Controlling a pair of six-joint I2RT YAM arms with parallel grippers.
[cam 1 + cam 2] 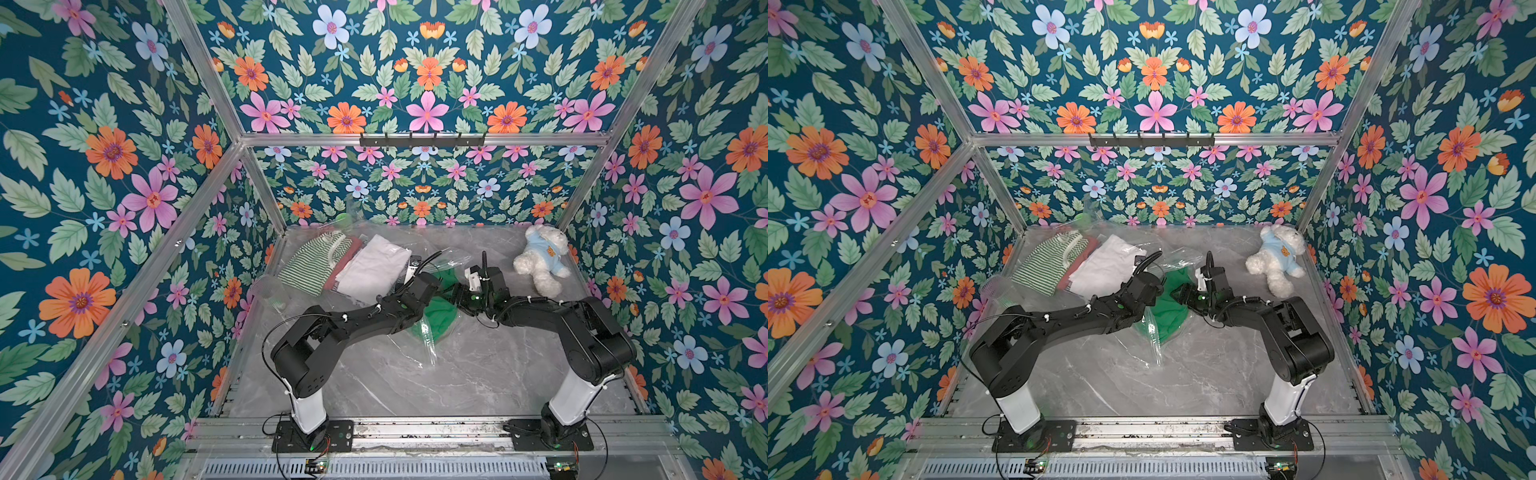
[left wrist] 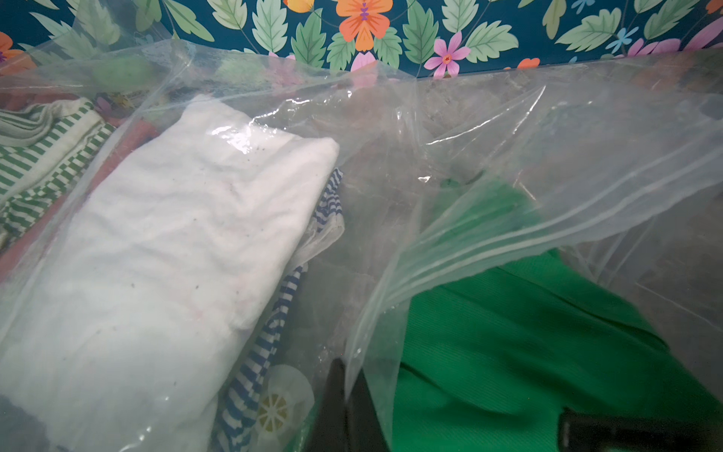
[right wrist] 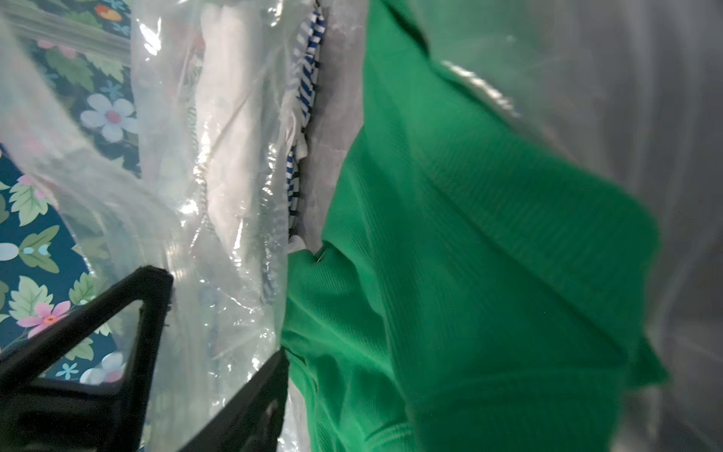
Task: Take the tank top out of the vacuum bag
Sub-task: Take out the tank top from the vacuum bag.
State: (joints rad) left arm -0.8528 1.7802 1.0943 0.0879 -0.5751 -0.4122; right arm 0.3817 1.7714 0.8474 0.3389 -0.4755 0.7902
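Green ribbed cloth fills most of my feed: the tank top (image 1: pixel 437 321) lies mid-bench between my two arms, bunched at the open mouth of the vacuum bag (image 2: pixel 547 133). From the left wrist camera the bag's zip edge crosses over it, so one part sits under the clear film and the other part is bare.

My left claw (image 2: pixel 342 395) is pressed together, and the film of the bag's mouth runs down to its dark finger; it looks to be pinching that edge. My right claw (image 3: pixel 219 321) is spread, holding nothing. One of its fingers (image 3: pixel 150 289) stands against crinkled plastic, and the other lies just beside the tank top.

Deeper in the bag I see a folded white garment (image 2: pixel 176 254) with a blue-striped piece (image 2: pixel 256 375) under it, and the round white valve disc (image 2: pixel 283 397) near that. Further toward the bench's left rear corner is a green-striped top (image 1: pixel 307 266) with something reddish next to it.

A white teddy bear (image 1: pixel 540 262) in a pale blue shirt lies at the far right of the grey marbled bench (image 1: pixel 478 386), well apart from the bag.
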